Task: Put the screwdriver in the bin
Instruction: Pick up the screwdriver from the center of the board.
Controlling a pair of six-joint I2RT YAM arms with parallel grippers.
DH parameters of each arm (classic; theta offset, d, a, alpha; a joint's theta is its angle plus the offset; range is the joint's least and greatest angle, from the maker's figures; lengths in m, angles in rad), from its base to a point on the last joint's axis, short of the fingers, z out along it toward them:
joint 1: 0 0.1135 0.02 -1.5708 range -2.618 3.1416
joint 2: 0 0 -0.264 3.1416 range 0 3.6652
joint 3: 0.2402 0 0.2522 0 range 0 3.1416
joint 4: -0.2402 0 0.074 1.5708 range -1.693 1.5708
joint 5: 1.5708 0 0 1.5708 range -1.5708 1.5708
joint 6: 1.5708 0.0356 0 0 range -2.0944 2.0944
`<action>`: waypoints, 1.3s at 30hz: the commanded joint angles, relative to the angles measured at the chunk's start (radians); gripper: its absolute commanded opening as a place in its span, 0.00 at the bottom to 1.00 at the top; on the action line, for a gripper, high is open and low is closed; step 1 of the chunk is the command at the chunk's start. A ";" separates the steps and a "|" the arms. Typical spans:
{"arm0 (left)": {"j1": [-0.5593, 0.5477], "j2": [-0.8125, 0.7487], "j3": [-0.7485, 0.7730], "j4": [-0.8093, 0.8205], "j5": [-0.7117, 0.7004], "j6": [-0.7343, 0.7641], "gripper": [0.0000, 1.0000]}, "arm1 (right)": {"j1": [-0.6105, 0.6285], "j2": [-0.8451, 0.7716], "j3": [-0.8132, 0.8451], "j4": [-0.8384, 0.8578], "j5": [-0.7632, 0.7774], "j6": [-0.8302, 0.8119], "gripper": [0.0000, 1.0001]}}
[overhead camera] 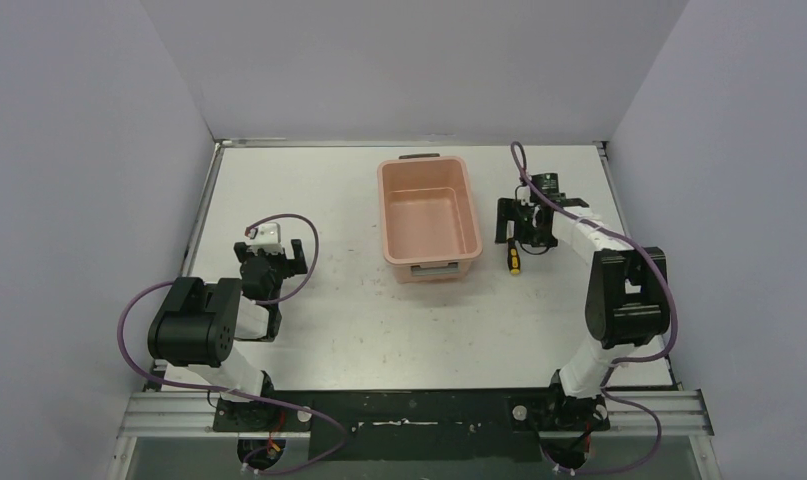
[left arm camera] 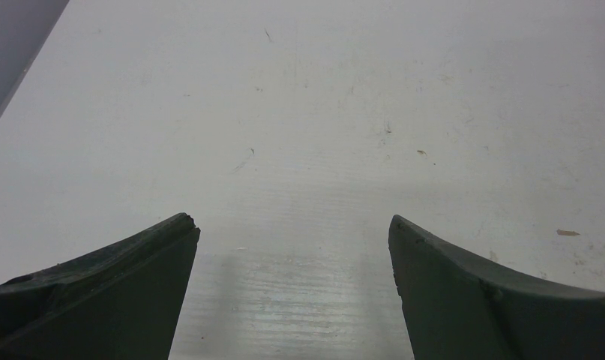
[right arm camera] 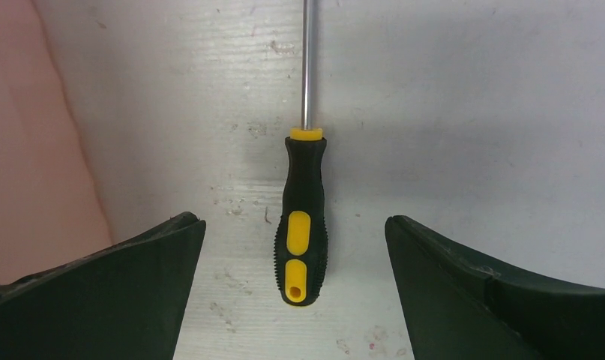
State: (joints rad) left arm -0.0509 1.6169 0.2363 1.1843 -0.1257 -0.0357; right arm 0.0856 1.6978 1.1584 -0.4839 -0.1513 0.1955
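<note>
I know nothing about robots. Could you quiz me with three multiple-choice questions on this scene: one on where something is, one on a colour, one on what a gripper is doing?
1. Where is the screwdriver?
A. on the table beside the bin
B. inside the bin
C. held up in the air

2. Its handle is:
A. red and white
B. black and yellow
C. all blue

3. The right gripper is:
A. shut on the screwdriver
B. shut on nothing
C. open

Answers:
1 A: it lies on the white surface just right of the pink tub.
2 B: the right wrist view shows both colours.
3 C: its fingers stand apart on either side of the handle, clear of it.
</note>
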 commanded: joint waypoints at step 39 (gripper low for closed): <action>-0.001 -0.007 0.016 0.029 0.005 0.009 0.97 | 0.006 -0.082 0.106 -0.081 0.088 -0.027 0.17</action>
State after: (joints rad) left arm -0.0509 1.6169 0.2363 1.1843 -0.1257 -0.0357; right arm 0.0864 1.7134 1.1889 -0.5327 -0.0895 0.1814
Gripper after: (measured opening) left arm 0.971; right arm 0.273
